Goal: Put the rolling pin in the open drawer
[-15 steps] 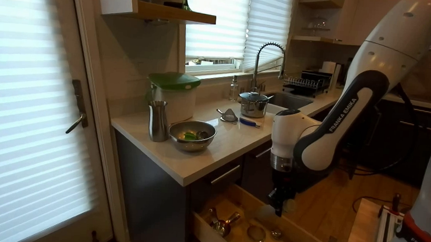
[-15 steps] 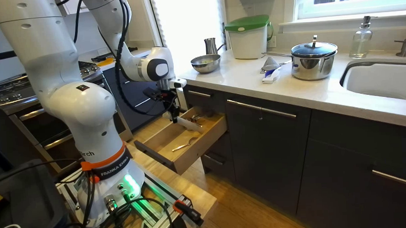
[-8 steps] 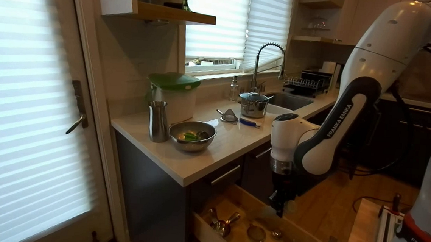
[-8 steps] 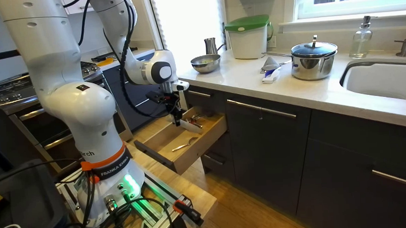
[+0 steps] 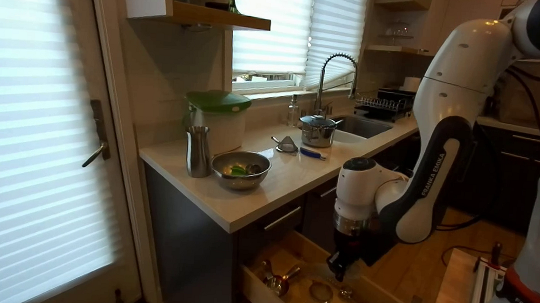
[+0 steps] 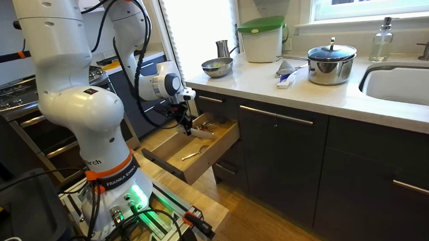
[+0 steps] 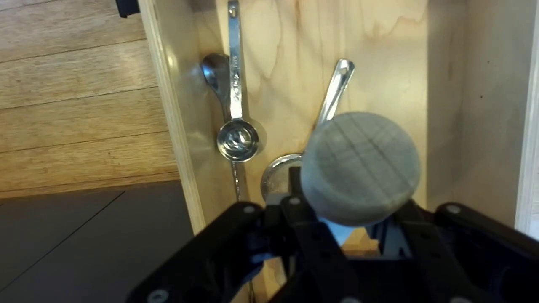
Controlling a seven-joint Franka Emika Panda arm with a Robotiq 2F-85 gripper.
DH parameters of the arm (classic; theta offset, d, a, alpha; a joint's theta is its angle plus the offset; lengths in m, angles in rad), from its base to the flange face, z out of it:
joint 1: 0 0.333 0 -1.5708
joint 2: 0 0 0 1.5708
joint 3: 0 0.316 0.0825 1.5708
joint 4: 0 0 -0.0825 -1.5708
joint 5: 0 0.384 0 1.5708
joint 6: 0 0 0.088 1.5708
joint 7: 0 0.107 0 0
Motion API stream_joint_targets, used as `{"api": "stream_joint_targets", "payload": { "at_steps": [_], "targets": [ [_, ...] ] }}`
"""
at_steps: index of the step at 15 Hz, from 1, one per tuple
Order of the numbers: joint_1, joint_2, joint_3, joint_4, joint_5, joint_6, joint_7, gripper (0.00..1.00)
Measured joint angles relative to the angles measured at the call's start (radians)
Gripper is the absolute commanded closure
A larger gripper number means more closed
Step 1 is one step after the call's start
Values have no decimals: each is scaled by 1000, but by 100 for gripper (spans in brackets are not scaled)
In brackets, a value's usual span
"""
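Note:
The rolling pin point(image 6: 202, 133) is a pale, smooth cylinder, held at a slant over the inside of the open drawer point(image 6: 211, 160). In the wrist view its round grey end point(image 7: 361, 168) faces the camera and hides the rest of it. My gripper point(image 6: 188, 131) is shut on the pin near one end, with a finger on each side. In an exterior view the dark gripper point(image 5: 337, 274) is low over the drawer point(image 5: 264, 296), and the pin is faint behind it. I cannot tell whether the pin touches the drawer floor.
The drawer holds a measuring spoon point(image 7: 238, 140), a small strainer point(image 5: 321, 292) and metal measuring cups point(image 5: 278, 284). The drawer's side wall point(image 7: 172, 101) stands beside the gripper. The countertop point(image 6: 263, 85) with a steel bowl point(image 6: 217, 68) is above and behind.
My gripper has moved down and tilted, deeper toward the drawer. The held end of the rolling pin has dropped, so the pin lies closer to level. The drawer has not moved.

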Motion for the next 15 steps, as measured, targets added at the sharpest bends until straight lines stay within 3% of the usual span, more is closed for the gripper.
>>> {"api": "stream_joint_targets", "payload": {
  "at_steps": [1,2,3,4,5,6,8,11,12,15],
  "targets": [
    [-8,29,3,3,10,46,-7,92],
    [-28,60,12,5,29,89,-25,77],
    [-66,94,36,6,57,133,-56,46],
    [-98,126,61,6,118,168,-115,41],
    [-136,160,97,9,190,195,-193,45],
    [-186,194,150,17,250,206,-262,73],
    [-280,255,248,43,327,206,-369,73],
    [-344,312,302,86,379,170,-463,95],
    [-345,319,303,97,392,154,-481,66],
    [-337,292,316,110,423,94,-510,56]
  ]
}}
